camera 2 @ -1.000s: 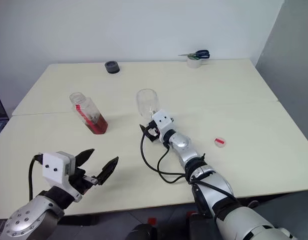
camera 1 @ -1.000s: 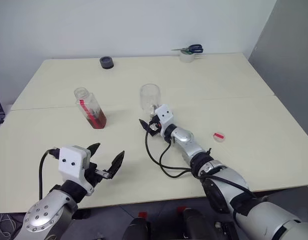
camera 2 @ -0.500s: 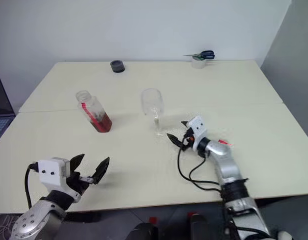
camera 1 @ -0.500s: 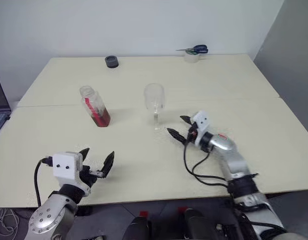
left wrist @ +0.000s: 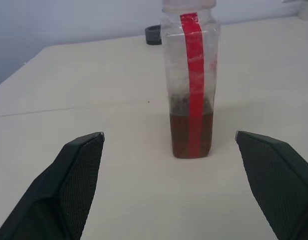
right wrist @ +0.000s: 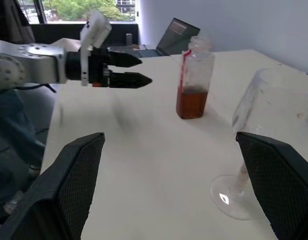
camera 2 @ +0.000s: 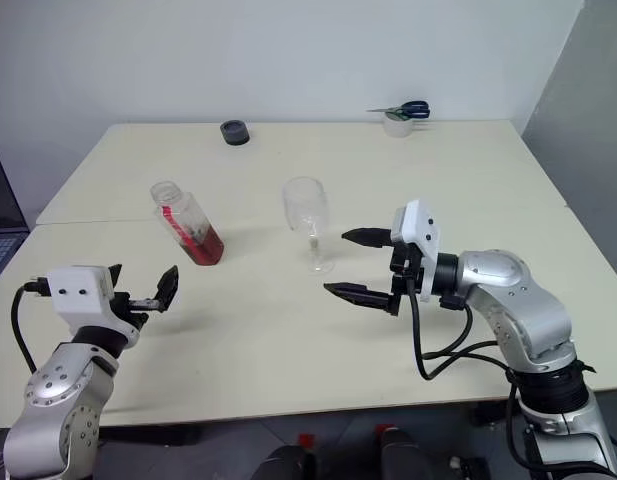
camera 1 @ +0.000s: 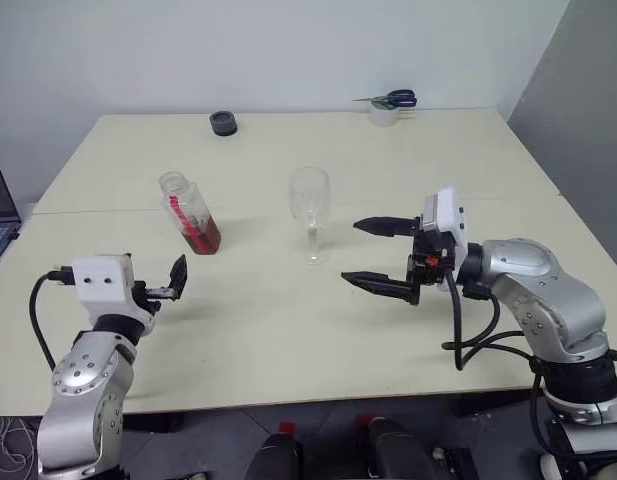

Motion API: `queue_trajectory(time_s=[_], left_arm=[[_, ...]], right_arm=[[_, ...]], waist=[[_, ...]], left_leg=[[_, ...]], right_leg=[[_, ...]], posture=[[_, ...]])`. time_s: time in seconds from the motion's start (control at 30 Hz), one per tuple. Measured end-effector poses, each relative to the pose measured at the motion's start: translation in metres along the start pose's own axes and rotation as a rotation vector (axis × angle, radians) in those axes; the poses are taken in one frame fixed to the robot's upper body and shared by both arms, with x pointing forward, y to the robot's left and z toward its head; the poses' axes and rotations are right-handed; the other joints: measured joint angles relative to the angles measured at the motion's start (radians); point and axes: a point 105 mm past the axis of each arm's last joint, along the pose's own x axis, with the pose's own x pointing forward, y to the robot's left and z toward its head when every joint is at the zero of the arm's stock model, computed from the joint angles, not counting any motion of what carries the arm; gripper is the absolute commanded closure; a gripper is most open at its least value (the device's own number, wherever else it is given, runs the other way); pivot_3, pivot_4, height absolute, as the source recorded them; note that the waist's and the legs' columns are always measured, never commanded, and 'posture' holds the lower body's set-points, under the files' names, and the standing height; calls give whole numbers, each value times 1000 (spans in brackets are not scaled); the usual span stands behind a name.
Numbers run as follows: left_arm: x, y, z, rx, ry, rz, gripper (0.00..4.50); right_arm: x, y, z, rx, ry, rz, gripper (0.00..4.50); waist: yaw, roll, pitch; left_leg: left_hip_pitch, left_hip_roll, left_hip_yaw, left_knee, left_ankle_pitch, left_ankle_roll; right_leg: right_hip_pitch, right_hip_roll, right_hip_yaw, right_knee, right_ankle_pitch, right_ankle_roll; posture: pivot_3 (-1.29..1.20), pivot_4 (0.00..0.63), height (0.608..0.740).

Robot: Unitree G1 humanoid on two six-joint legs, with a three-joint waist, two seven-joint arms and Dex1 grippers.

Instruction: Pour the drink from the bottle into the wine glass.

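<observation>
The left gripper (camera 1: 166, 283) is hovering low over the bench (camera 1: 288, 330), level and aimed forward at the bottle (camera 1: 188, 213), its fingers spread and empty. The right gripper (camera 1: 376, 254) is hanging raised and turned sideways toward the robot's left, jaws splayed wide, holding nothing. The wine glass (camera 1: 310, 212) is standing upright between bottle and right gripper. The drink (left wrist: 191, 136) is sitting in the bottle's bottom.

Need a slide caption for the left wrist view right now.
Open left gripper lined up on the uncapped bottle, drink filling its bottom, standing on the table.
</observation>
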Motion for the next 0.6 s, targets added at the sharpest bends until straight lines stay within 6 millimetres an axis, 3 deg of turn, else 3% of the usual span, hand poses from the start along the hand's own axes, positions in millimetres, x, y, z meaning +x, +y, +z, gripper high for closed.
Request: queue_trajectory(time_s=[0.33,0.6], left_arm=[[20,-10,11,1,-24,-61,0],[35,-4,17,38,-21,-80,0]], right_arm=[[0,6,15,42,-29,-45,17],[-2,5,12,84,-41,-125,17]], waist=[[1,0,0],[1,0,0]], left_leg=[[-2,0,-2,0,0,-1],[-2,0,-2,0,1,-2]], right_leg=[[-1,-1,0,0,0,0],[-1,-1,0,0,0,0]], posture=[[0,150,740],[0,150,740]])
